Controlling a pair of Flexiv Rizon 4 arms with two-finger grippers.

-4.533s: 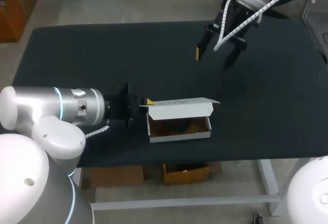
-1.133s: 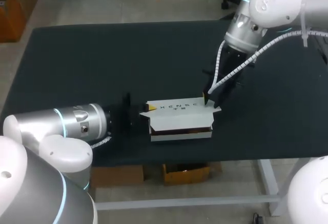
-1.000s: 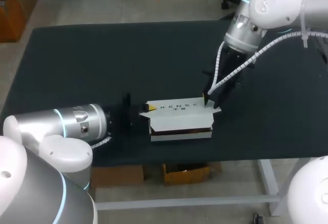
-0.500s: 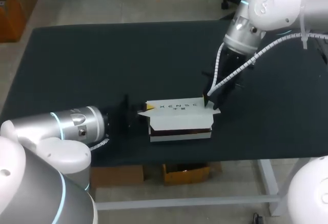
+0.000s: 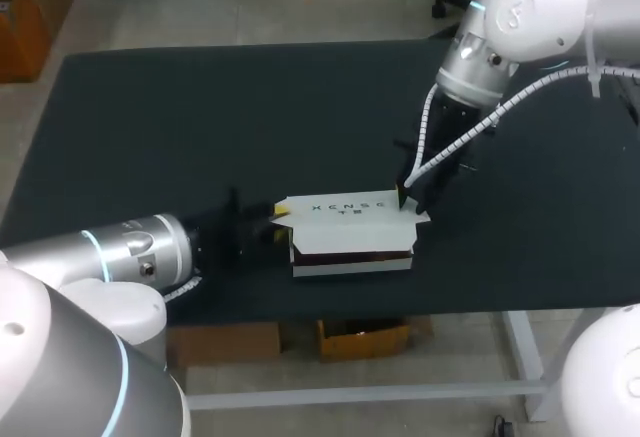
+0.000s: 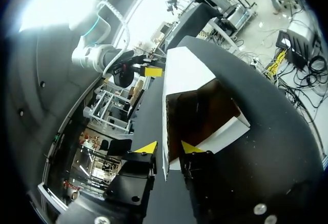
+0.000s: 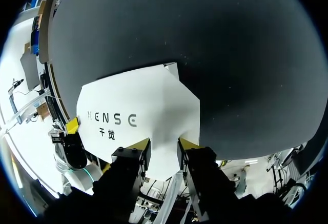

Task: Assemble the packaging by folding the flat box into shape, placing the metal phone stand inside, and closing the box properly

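The left gripper (image 6: 169,147) is held low at the left end of the cardboard box (image 5: 350,259), with its fingers slightly parted. The thin white edge of the lid is seen between them, with a gap on either side, so nothing is clamped. The right gripper (image 7: 163,144) is set down from above on the right rear corner of the box's lid (image 7: 138,106). Whether that corner is pinched cannot be told. Both are carried over a table (image 5: 200,107) covered in a plain black, matte cloth, on which only the box is seen. The box is placed near the table's front edge, a little right of the middle, directly ahead of the left gripper (image 5: 278,219) and under the right gripper (image 5: 408,197). Its long axis is laid across the table, parallel to the front edge, so that one short end is turned to each arm. The lid (image 5: 345,207) is joined along the rear long side and is tilted forward over the opening with its printed face up, and a dark strip of the inside is left showing above the white front wall. In the left wrist view a brown interior is seen under the raised lid (image 6: 182,75), and what lies in it cannot be made out.
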